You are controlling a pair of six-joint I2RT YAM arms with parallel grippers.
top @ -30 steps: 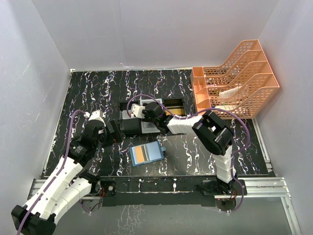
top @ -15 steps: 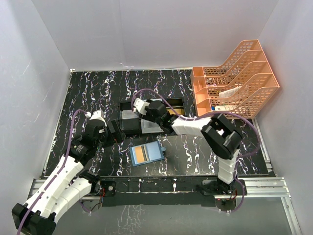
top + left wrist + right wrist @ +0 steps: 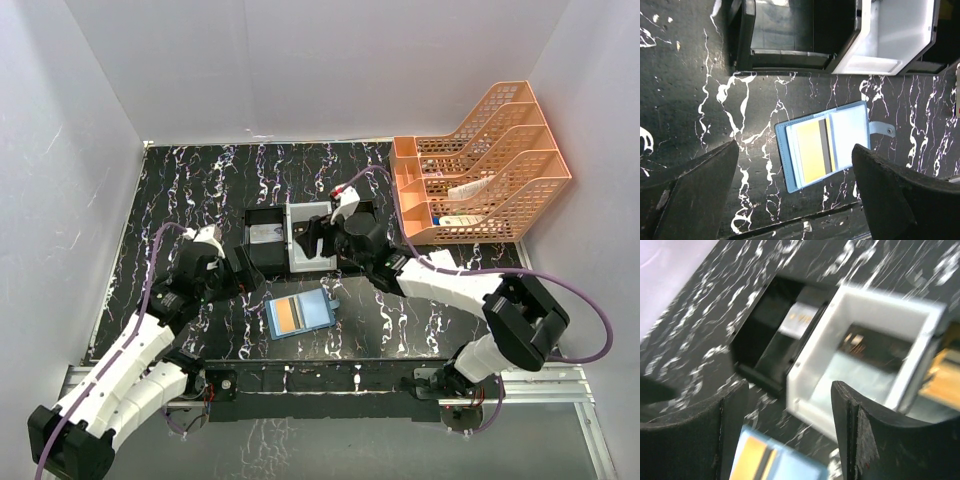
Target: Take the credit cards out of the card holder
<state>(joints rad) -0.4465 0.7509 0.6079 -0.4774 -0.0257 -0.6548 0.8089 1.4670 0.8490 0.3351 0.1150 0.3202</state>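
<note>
While I watched, the right arm (image 3: 450, 285) swung its elbow far out to the right. The right pincer (image 3: 318, 238) rose and still hangs over the white middle box of the tray (image 3: 291, 222). Its fingers have spread wider than before, and nothing is between them. The card holder (image 3: 300, 314) has not moved. It lies open on the table, just in front of the tray and not touching it. The left pincer (image 3: 238, 272) has hardly moved. It hangs low just left of the holder, fingers spread wide, holding nothing.

I count two arms, two pincers, one blue card holder and one tray with three boxes in a row: black, white, black. I count three cards. One gold card (image 3: 811, 151) with a dark stripe sits in the left half of the holder. One silver card (image 3: 265, 232) lies in the left black box. One orange-gold card (image 3: 940, 376) shows in the right black box, but it is blurry. Something dark shows in the white box too, and I cannot tell what it is. One orange mesh rack (image 3: 490, 150) stands in the far right corner.

The table top (image 3: 190, 190) is black with white squiggly streaks. Plain pale walls (image 3: 300, 70) stand on three sides. A metal rail (image 3: 540, 375) runs along the near edge.
</note>
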